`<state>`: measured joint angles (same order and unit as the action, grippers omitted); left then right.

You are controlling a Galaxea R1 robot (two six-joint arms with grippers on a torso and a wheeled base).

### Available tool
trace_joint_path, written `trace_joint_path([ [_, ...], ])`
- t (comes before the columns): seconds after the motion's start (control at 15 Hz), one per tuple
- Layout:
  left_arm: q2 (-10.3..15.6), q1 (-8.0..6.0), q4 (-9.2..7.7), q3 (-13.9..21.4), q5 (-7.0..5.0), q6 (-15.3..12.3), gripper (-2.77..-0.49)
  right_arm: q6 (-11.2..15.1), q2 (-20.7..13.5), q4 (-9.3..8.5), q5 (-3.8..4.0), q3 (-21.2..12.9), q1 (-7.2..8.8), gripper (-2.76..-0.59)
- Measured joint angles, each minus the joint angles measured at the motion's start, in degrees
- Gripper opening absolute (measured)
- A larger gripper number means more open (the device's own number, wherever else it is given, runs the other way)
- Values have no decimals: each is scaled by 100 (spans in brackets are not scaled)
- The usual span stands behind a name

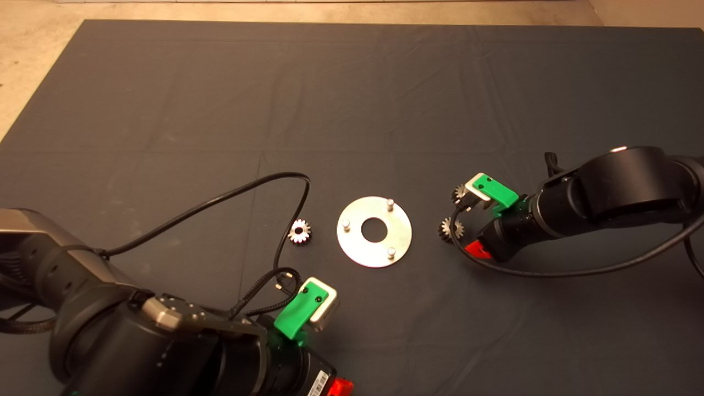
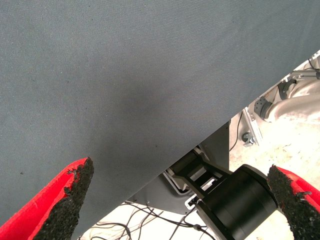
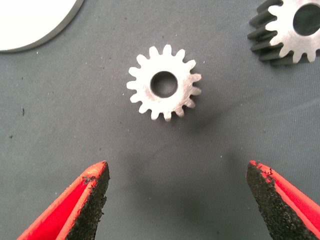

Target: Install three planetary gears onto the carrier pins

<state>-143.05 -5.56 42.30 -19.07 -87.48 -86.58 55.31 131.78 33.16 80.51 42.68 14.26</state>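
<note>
Here the right pincer (image 3: 177,197), released, hovers over a planetary gear (image 3: 164,83); the left pincer (image 2: 182,200), released, waits aside.

My right arm (image 1: 605,198) reaches in from the right, low over the mat, wrist angled toward the centre. Its right gripper (image 3: 177,200) points down with the red fingers (image 3: 90,200) spread wide apart, holding nothing. My left arm (image 1: 137,341) sits folded at the lower left edge, and the left gripper (image 2: 180,200) hangs with its fingers (image 2: 65,200) likewise wide apart and empty.
</note>
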Motion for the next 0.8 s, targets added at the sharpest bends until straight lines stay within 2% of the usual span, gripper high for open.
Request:
trace_joint_path([
  [0.2,0,0,0,0,0,0,-76,-2,126,0,-88,62,-1,-133],
  [0.67,0,0,0,0,0,-2,-76,-41,391,2,-104,310,-12,-133],
  [0.8,0,0,0,0,0,0,-76,-156,391,2,-105,353,-13,-133],
])
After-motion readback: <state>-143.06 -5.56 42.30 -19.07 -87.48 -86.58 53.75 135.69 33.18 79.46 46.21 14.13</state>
